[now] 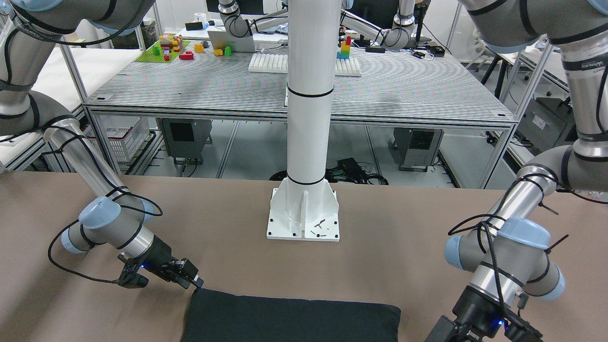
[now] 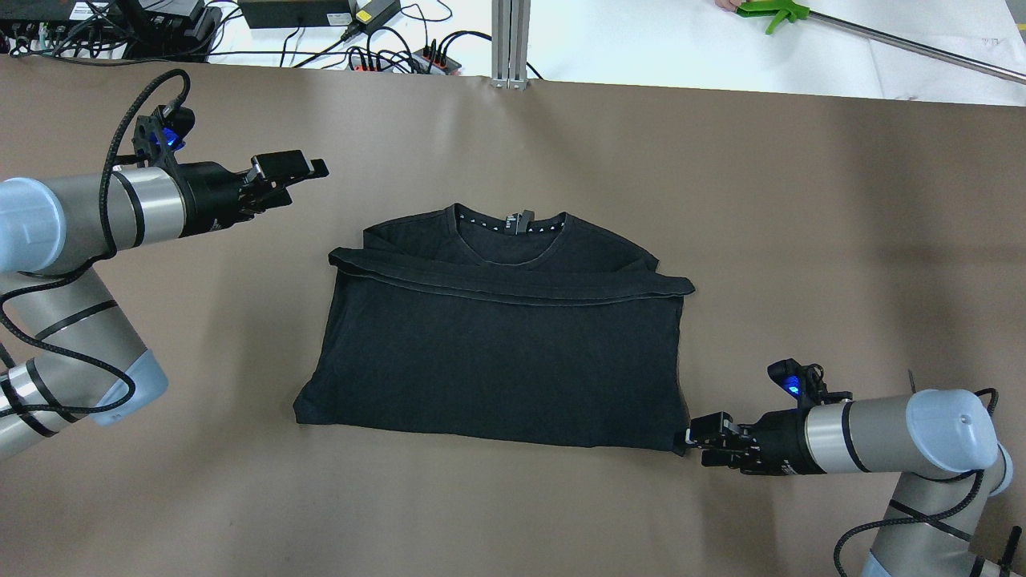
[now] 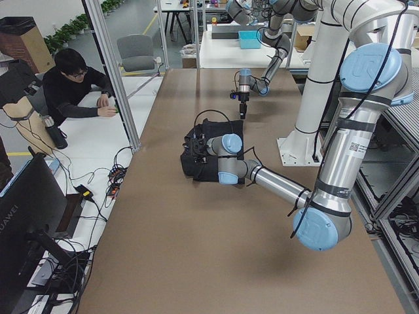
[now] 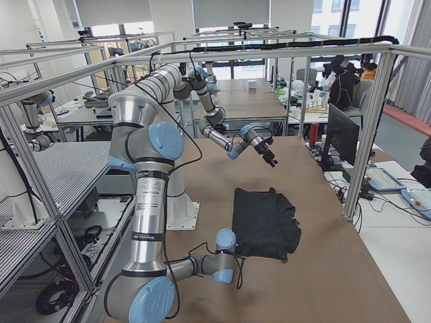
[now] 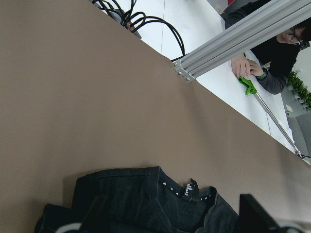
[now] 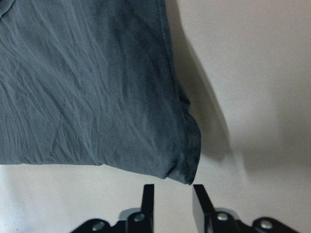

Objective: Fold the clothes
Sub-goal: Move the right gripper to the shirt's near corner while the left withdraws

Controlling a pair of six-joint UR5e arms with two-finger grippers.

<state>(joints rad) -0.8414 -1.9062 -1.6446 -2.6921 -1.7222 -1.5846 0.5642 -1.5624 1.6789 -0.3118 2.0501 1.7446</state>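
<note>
at the clothes' (image 2: 497, 353) corner, the parted right gripper (image 2: 689, 439) is being aligned for a pinch; the left gripper (image 2: 317, 166) is seemingly being held open.

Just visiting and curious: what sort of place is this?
Likely a robotics research lab: grey metal robot arms on a white steel pillar, a black fabric T-shirt on a brown table, aluminium-framed workbenches all around.

Brown table (image 2: 801, 200); black folded garment (image 2: 497, 361) flat on it; white base plate (image 1: 285, 228) at the robot's side
</note>
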